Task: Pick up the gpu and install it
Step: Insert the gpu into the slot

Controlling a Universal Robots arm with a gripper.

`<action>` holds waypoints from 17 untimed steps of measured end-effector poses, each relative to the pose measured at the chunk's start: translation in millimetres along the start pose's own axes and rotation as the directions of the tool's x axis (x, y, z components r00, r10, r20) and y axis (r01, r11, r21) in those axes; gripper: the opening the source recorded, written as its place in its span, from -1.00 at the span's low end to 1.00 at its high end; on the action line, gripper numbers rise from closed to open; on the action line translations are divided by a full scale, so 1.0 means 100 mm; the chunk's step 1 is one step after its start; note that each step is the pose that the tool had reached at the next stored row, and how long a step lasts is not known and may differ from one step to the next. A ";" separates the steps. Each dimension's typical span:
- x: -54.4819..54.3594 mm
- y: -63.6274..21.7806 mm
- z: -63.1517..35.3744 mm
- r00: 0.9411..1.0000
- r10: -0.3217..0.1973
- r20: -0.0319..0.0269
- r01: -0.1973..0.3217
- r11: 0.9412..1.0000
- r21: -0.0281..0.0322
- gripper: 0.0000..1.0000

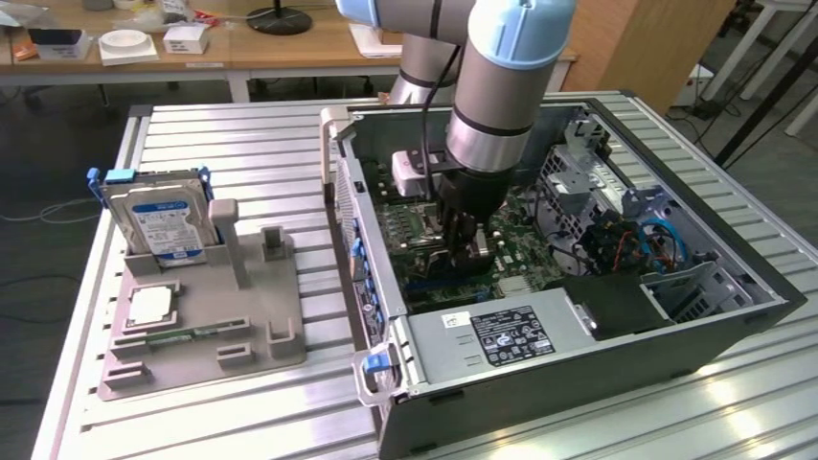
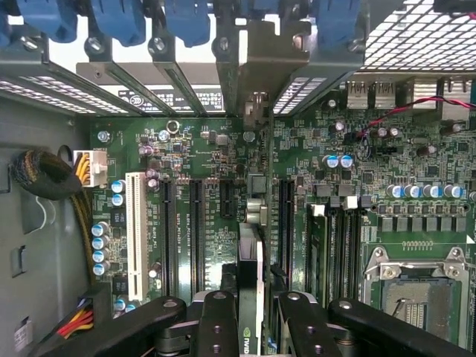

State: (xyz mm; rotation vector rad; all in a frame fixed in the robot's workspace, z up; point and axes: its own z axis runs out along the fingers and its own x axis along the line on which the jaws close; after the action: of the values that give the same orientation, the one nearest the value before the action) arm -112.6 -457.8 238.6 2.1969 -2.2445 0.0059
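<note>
Black, thin, flat gpu (image 2: 251, 253) with a silvery end bracket stands on edge above the green motherboard (image 2: 186, 149), its bracket toward the rear slot openings. The dark gripper (image 2: 253, 297) is clamped on it, 1 finger on each face, inside the open grey computer case (image 1: 576, 374). A silver, blue-labelled hard drive (image 1: 160, 225) stands outside, at the exterior view's left.

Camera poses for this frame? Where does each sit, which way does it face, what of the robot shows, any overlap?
Exterior view: off the arm, raised above the table, looking down into the open PC case; the arm shows, its end inside the case.
Wrist view: on the wrist, looking along the gripper at the motherboard; the gripper shows, shut on the gpu, seen edge-on.
Shared: motherboard, CPU socket, gripper.
</note>
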 end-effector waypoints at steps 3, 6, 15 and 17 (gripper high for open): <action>0.00 0.000 0.003 1.000 0.000 0.000 0.000 1.000 0.000 -0.48; 0.00 0.000 0.007 1.000 -0.002 0.000 0.002 1.000 0.000 -0.48; 0.00 0.029 0.022 1.000 -0.021 0.000 0.021 1.000 0.001 -0.48; 0.00 0.038 0.024 1.000 -0.025 0.000 0.025 1.000 0.001 -0.48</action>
State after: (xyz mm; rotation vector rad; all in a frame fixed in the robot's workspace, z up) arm -116.4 -457.9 236.2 2.2256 -2.2169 0.0072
